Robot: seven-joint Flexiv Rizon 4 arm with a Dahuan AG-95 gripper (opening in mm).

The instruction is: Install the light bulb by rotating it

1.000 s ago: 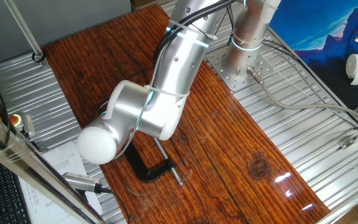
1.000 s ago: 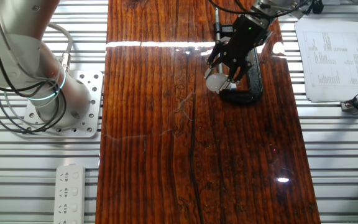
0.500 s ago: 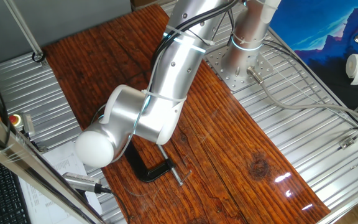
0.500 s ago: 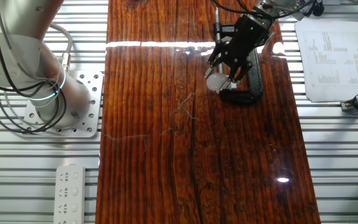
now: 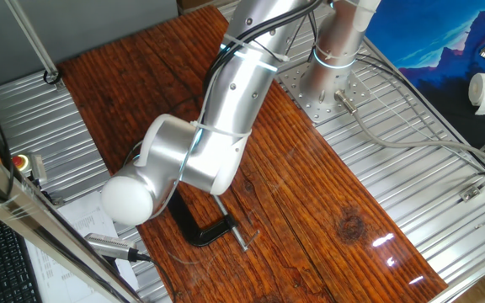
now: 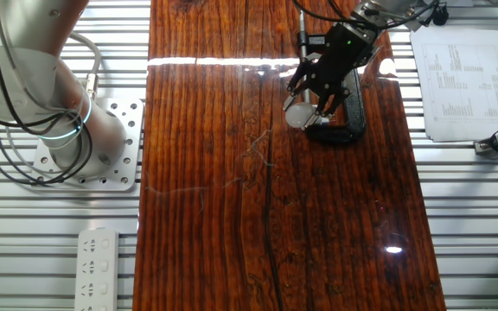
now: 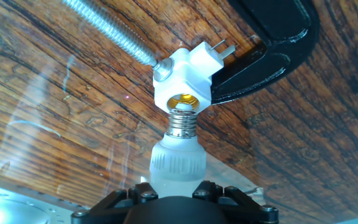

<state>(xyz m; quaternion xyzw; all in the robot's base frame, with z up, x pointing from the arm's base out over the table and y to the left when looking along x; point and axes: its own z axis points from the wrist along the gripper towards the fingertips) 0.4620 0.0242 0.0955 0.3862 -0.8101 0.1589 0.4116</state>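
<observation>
In the hand view the light bulb [image 7: 176,158] sits at centre frame, its silvery screw base at the mouth of the white socket [image 7: 185,78] held in the black clamp [image 7: 272,43]. The gripper [image 6: 311,108] seems closed on the bulb, and the fingers themselves are visible in the overhead view. Best keep the bulb's axis straight with the socket, press lightly, and turn slowly so the threads catch cleanly.

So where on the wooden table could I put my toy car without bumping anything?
The bare wood below the black clamp is free, bordered by the metal slats on both sides. The strip left of the hand, toward the robot's base, is also bare. It is crowded around the hand, the light bulb and the white socket.
</observation>
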